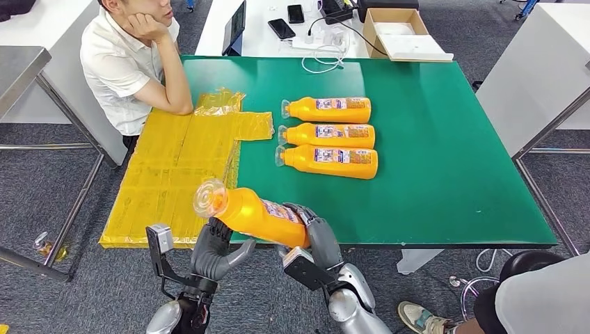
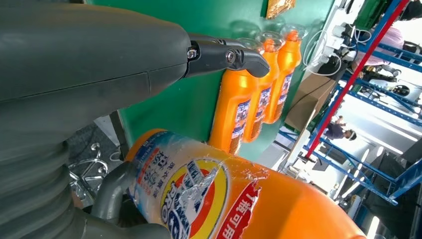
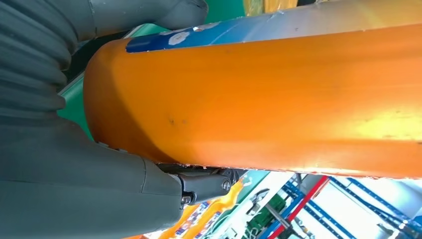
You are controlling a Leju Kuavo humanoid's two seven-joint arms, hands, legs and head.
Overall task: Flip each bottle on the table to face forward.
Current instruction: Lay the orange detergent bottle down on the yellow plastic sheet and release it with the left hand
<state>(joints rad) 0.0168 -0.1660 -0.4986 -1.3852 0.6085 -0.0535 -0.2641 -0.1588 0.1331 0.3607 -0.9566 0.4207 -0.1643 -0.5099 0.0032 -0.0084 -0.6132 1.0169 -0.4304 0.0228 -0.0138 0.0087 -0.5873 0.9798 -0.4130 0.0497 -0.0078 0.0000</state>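
1. Head view: held orange bottle (image 1: 259, 214) is off the table, at the near edge of the green table (image 1: 445, 174), long axis running left-right with a slight tilt. Its clear cap (image 1: 209, 197) points left and a bit up; its base sits toward the right hand.
2. Right hand (image 1: 316, 236) wraps the base end, fingers clamped around the bottle body; right wrist view shows thumb and fingers (image 3: 204, 183) pressed on opposite sides of the orange body (image 3: 259, 104).
3. Left hand (image 1: 216, 252) sits under the bottle near its neck, fingers partly curled; cannot tell if it grips or just touches. Left wrist view: label (image 2: 199, 194) faces the camera, one dark finger (image 2: 224, 56) extended above.
4. Three lying orange bottles in a row mid-table, all parallel, caps left, labels up: far one (image 1: 328, 109), middle (image 1: 328, 135), near (image 1: 328, 161). They lie just beside each other.
5. Open green surface to the right of the row and between the row and the near edge.
6. Yellow sheeting (image 1: 177, 167) covers the left part of the table and overhangs its left edge.
7. Seated person (image 1: 132, 59) at the left, elbow on the yellow sheeting.
8. Cardboard box (image 1: 400, 31) on the white table behind, open, white sheet inside; phones (image 1: 282, 28) nearby.
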